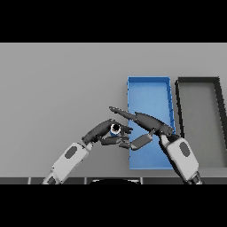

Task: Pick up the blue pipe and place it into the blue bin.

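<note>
The blue pipe (115, 128) shows end-on as a small white ring with a dark hole, held in my left hand (103, 131), whose fingers and thumb curl around it just left of the blue bin. The blue bin (148, 88) is a long rectangular tray to the right of centre. My right hand (144, 120) reaches across the bin's near left part with straight fingers pointing left, its fingertips just above and beside the pipe, thumb hanging below. Most of the pipe's body is hidden by my left hand.
A dark grey bin (199, 88) stands right next to the blue bin on its right side. The grey table (57, 84) stretches out to the left and back.
</note>
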